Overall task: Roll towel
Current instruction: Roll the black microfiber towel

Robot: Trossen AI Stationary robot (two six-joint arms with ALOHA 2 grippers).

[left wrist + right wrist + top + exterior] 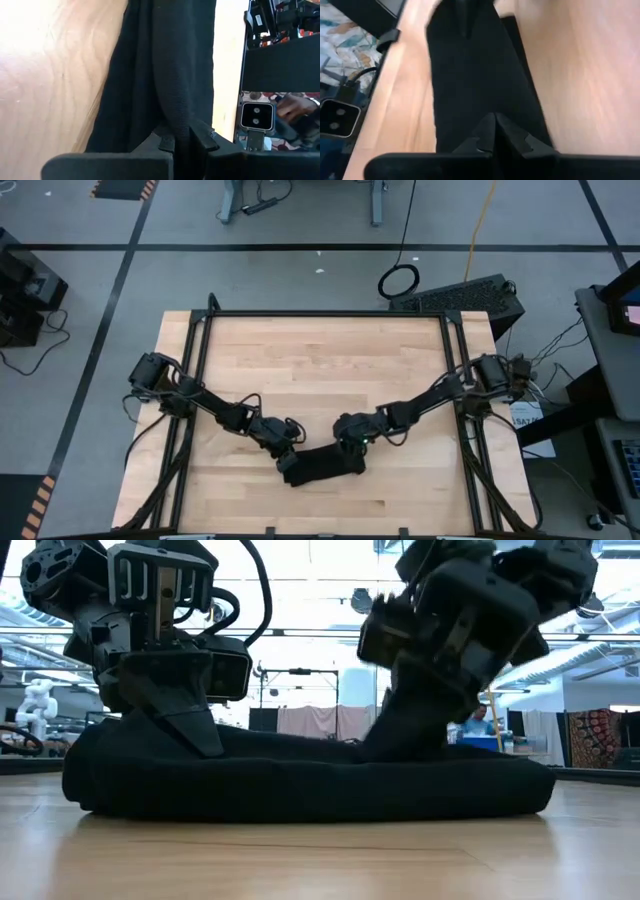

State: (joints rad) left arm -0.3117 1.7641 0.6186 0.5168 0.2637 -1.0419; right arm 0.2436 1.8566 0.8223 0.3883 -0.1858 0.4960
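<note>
No text, label, brand, number or sign could be read in any of the views. A white sheet (527,418) beside the table's right edge carried dark marks, but they were too small to make out. The yellow-and-black hazard striping (38,505) on the floor at the near left carried no lettering.

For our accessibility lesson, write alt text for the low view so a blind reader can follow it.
A black towel lies bunched in a long low roll across the wooden table, seen at tabletop height. The left hand and right hand both press down into it from above, shut. A bright room lies behind.
</note>
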